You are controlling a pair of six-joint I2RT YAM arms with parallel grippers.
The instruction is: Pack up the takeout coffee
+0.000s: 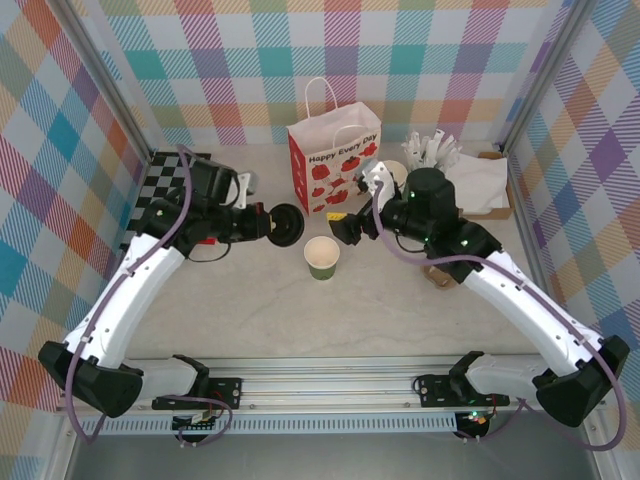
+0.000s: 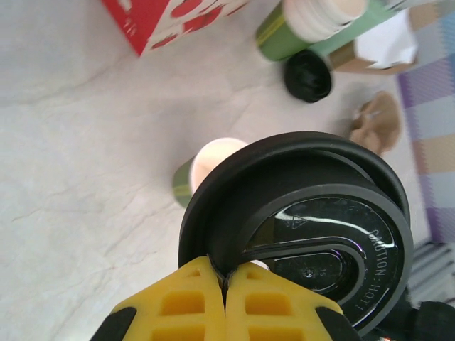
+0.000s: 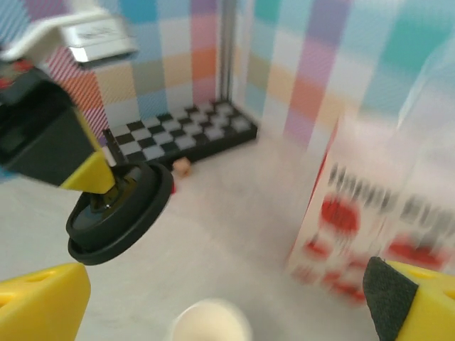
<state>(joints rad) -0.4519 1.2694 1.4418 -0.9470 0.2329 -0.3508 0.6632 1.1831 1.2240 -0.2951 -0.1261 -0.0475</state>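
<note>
The left gripper (image 1: 268, 224) has its fingers (image 2: 188, 302) pinched shut on the rim of the black lid (image 1: 287, 225), holding it on edge above the tabletop (image 1: 250, 310). The green cup (image 1: 322, 258) stands upright and lidless near the middle, at 4 o'clock from the lid and apart from it. The right gripper (image 1: 350, 228) hangs at 1 o'clock from the cup, fingers (image 3: 43, 302) spread wide with nothing between them. Only a narrow gap lies between the lid and the right gripper. From 5 to 7 o'clock of the cup, bare tabletop runs to the metal rail (image 1: 320, 385).

The white paper bag (image 1: 333, 165) stands at 12 o'clock from the cup, handles up, printed with red tomatoes and "Happy Every Day". The left wrist view shows "CAUTION" and "HOT" raised on the lid.

The tabletop is pale and marbled, with pastel plaid walls on three sides. A black-and-white checkered mat (image 1: 170, 190) lies at 10 o'clock against the left wall. A cup of white-wrapped sticks (image 1: 430, 152) stands at 2 o'clock.
</note>
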